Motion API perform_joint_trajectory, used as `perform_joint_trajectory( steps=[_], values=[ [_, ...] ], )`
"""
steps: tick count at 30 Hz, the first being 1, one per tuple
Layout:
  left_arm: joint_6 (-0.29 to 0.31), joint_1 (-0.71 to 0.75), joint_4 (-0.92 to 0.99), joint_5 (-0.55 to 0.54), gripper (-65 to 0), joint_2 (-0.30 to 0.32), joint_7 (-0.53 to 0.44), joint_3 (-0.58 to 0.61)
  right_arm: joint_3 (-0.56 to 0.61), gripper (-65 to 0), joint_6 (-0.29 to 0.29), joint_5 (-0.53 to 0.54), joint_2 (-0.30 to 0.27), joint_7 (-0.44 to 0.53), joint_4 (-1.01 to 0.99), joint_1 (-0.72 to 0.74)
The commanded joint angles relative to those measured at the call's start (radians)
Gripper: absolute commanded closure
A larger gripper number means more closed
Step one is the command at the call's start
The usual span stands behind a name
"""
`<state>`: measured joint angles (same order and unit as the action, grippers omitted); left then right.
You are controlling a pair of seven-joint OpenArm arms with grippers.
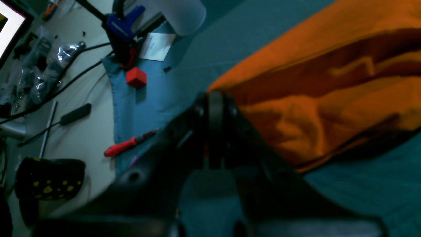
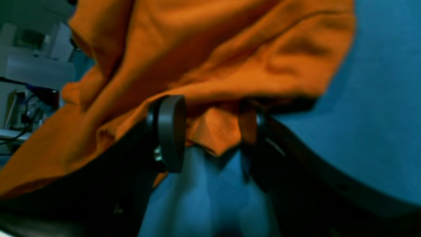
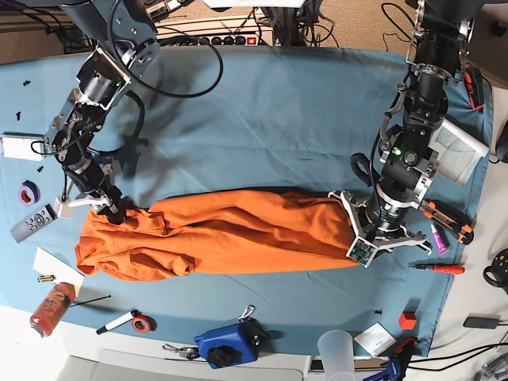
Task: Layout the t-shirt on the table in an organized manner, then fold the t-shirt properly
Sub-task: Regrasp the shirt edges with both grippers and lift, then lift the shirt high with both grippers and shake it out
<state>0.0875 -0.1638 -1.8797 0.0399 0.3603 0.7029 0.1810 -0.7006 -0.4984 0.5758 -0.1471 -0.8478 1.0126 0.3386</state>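
Loose clutter lies all around the work area. At the left edge sit a white box (image 3: 21, 146), a roll of purple tape (image 3: 29, 191), a grey remote control (image 3: 33, 223) and a white card (image 3: 54, 270). Nearer the front on that side lie an orange spray can (image 3: 51, 307) and a black-and-white marker (image 3: 117, 321) beside a red tape ring (image 3: 142, 324). Along the near edge stand a blue clamp (image 3: 226, 344) and a translucent plastic cup (image 3: 336, 355). To the right rest a small red cube (image 3: 407, 319), a red-handled screwdriver (image 3: 439, 268) and a printed paper sheet (image 3: 456, 148). Black cables (image 3: 238, 28) trail across the far side, over a tan floor (image 3: 365, 22). Lighting is even and bright.
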Motion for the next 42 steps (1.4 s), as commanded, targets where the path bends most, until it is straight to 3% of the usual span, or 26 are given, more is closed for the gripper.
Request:
perform_joint_trajectory(
  steps=[1,3,7,8,11,15,19,22,26,30,34,40,42],
  values=[
    [-0.007,-0.021,-0.015,0.008,0.0,0.005,-0.019,-0.007,0.001,-26.1,-0.006,-0.001,-0.011,-0.001,0.006,0.016],
    [-0.007,-0.021,-0.015,0.007,0.0,0.005,-0.02,-0.007,0.001,-22.7,-0.006,-0.001,-0.011,0.006,0.006,0.016],
    [-0.007,-0.021,-0.015,0.007,0.0,0.005,-0.02,-0.007,0.001,-1.0,-0.006,-0.003,-0.011,-0.011,0.006,0.016],
    [-0.007,-0.021,-0.015,0.007,0.0,0.005,-0.02,-0.007,0.001,0.0,-0.006,-0.014,-0.012,-0.013,0.006,0.017],
    [-0.007,-0.021,-0.015,0.008,0.0,0.005,-0.02,-0.007,0.001,0.0,-0.006,-0.031,-0.017,-0.026,0.007,0.022],
    [-0.007,-0.021,-0.015,0.008,0.0,0.005,-0.02,-0.007,0.001,0.0,-0.006,0.032,-0.018,-0.137,0.068,0.03],
    [-0.007,-0.021,-0.015,0.008,0.0,0.005,-0.014,-0.007,0.001,0.0,-0.007,0.09,-0.016,-0.284,0.224,0.026],
    [-0.008,-0.021,-0.016,0.008,0.0,0.005,0.0,-0.007,0.001,0.0,-0.007,0.09,-0.017,-0.336,0.39,0.015],
    [-0.008,-0.021,-0.016,0.008,0.0,0.005,0.015,-0.007,0.002,0.0,-0.009,0.087,-0.031,-0.331,0.634,0.011],
    [-0.008,-0.023,-0.016,0.034,0.0,0.006,0.012,-0.007,0.033,0.0,-0.027,0.027,-0.093,-0.261,0.721,0.019],
    [-0.008,-0.065,-0.016,0.016,0.0,0.006,-0.023,-0.007,0.087,0.0,-0.026,-0.029,-0.149,-0.197,0.696,0.074],
    [-0.006,-0.252,0.063,-0.076,0.0,0.005,-0.024,-0.007,0.217,0.0,-0.025,-0.093,-0.205,-0.171,0.509,0.255],
    [0.033,-0.331,0.154,-0.117,0.0,0.005,-0.024,-0.007,0.259,0.0,-0.025,-0.106,-0.217,-0.151,0.402,0.329]
  ],
)
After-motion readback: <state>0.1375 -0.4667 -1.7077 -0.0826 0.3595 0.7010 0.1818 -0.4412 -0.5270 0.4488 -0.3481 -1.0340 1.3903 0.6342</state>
